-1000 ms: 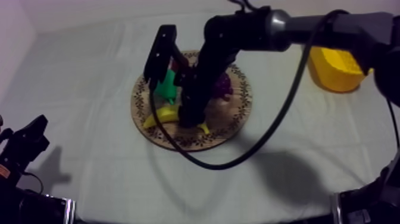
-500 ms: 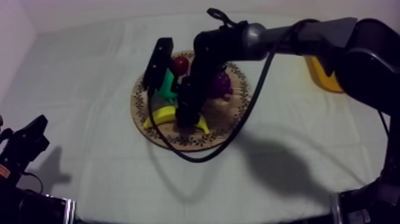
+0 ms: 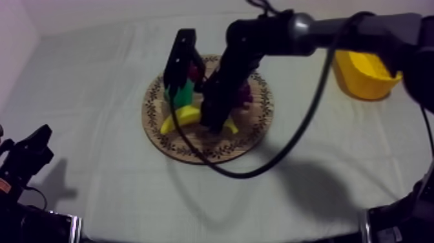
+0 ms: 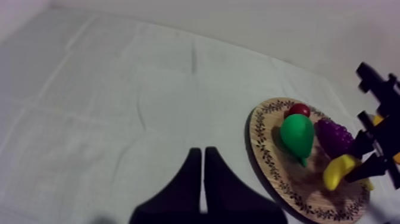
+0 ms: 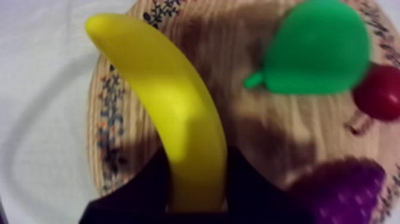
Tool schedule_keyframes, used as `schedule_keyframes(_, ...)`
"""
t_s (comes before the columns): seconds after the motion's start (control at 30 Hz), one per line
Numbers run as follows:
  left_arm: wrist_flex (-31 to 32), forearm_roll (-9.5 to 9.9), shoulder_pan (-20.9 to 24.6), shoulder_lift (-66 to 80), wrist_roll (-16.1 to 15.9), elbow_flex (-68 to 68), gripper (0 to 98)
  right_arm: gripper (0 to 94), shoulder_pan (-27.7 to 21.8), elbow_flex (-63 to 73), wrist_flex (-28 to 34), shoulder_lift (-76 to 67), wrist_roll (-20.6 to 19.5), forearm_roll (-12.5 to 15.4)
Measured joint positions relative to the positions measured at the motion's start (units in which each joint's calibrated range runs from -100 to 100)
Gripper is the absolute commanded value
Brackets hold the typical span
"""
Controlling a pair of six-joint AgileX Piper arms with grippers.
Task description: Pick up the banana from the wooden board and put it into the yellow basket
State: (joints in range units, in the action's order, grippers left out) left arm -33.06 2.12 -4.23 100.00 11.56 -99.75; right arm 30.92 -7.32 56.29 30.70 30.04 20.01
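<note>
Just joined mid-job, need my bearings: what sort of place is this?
Likely a robot test bench, not a real kitchen: a table under a plain grey-white cloth, a toy pear and grapes on a round wooden board, and a yellow basket.

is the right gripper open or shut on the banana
The right gripper is shut on the banana: its black fingers hug both sides of it, over the wooden board.
</note>
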Motion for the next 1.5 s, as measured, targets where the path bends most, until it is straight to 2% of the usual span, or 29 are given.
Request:
schedule_keyframes(0.23,0.00,0.00,0.00,0.00,0.00,0.00,0.1,13.5,-4.00,-5.57,4.30,-15.46,-1.51,0.17)
schedule_keyframes(0.43,0.00,0.00,0.00,0.00,0.00,0.00,0.1,13.7,-8.69,-7.97,6.77,-30.51,-5.53,-2.42)
schedule_keyframes(0.67,0.00,0.00,0.00,0.00,0.00,0.00,0.1,14.2,-14.60,-8.97,6.21,-45.10,-11.24,-6.61)
schedule_keyframes(0.77,0.00,0.00,0.00,0.00,0.00,0.00,0.1,14.7,-17.45,-9.17,5.20,-49.11,-13.39,-7.42)
schedule_keyframes(0.9,0.00,0.00,0.00,0.00,0.00,0.00,0.1,15.0,-22.05,-10.39,3.28,-50.03,-15.01,-8.29)
schedule_keyframes(1.13,0.00,0.00,0.00,0.00,0.00,0.00,0.1,14.7,-30.36,-11.74,-0.84,-45.53,-15.42,-9.31)
schedule_keyframes(1.33,0.00,0.00,0.00,0.00,0.03,0.00,0.1,17.1,-36.29,-9.99,-4.17,-38.35,-14.35,-9.26)
schedule_keyframes(1.5,0.00,0.00,0.00,0.00,0.00,0.00,0.1,19.1,-39.31,-8.68,-7.17,-31.85,-12.95,-8.95)
